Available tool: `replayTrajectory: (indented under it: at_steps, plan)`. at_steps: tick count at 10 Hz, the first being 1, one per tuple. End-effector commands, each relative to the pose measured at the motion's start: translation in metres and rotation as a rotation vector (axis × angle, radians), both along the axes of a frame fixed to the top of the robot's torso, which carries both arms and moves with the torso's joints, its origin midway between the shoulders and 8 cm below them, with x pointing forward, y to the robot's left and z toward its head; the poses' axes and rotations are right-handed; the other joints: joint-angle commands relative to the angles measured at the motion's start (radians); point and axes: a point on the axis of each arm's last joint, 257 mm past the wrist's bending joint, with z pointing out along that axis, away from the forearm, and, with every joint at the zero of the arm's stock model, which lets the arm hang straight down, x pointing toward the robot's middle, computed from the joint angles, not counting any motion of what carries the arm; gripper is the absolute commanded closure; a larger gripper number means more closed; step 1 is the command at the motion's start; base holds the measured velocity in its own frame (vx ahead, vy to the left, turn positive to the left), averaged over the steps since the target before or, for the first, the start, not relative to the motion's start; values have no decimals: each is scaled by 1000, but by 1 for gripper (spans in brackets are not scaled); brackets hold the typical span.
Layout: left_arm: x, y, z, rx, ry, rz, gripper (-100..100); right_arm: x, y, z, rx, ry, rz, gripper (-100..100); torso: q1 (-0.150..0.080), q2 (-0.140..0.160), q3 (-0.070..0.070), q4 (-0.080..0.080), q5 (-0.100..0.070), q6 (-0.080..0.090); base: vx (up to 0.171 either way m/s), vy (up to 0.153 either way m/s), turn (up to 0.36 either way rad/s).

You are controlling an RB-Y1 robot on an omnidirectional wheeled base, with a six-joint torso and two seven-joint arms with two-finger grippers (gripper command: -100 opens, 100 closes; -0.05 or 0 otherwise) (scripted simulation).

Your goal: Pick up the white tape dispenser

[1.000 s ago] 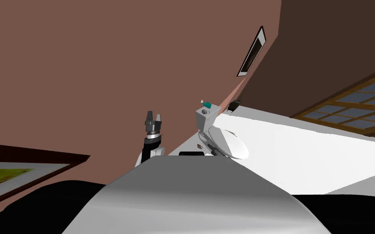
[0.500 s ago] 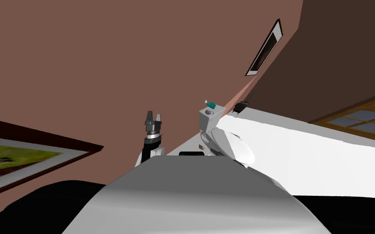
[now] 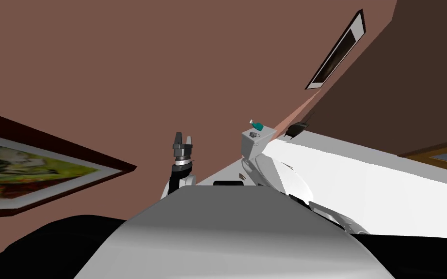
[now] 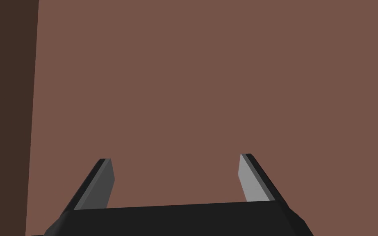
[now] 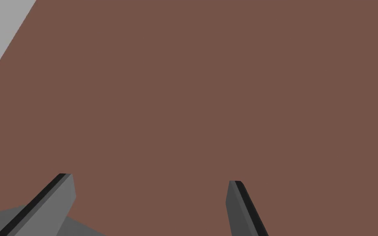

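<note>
Brown wall fronts both grippers. Left gripper: fingers wide apart, empty. Right gripper: fingers spread too. Small grey item on the toilet tank, beside a teal bottle, is probably the tape dispenser. It sits ahead-right of the left gripper, well apart; long axis unreadable. Right arm likely nearer.

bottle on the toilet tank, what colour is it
The bottle is teal with a whitish tip, clearest in the head view.
</note>
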Motion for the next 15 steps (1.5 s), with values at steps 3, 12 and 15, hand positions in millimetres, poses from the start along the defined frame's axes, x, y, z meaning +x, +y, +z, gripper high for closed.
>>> replayTrajectory:
  at_steps: [3,12,15]
  plan:
    - [0,0,0,0,0,0,0,-22,-55,-16,-146,77,70,-100,0,-1,0,0,0,0,11,26,234]
    - [0,0,0,0,0,0,0,-45,-217,-2,-533,202,156,-100,2,-3,-2,-1,0,0,28,27,161]
    - [0,0,0,0,0,0,0,-45,-261,17,-640,223,168,-100,3,-3,-2,-1,1,-1,44,36,168]
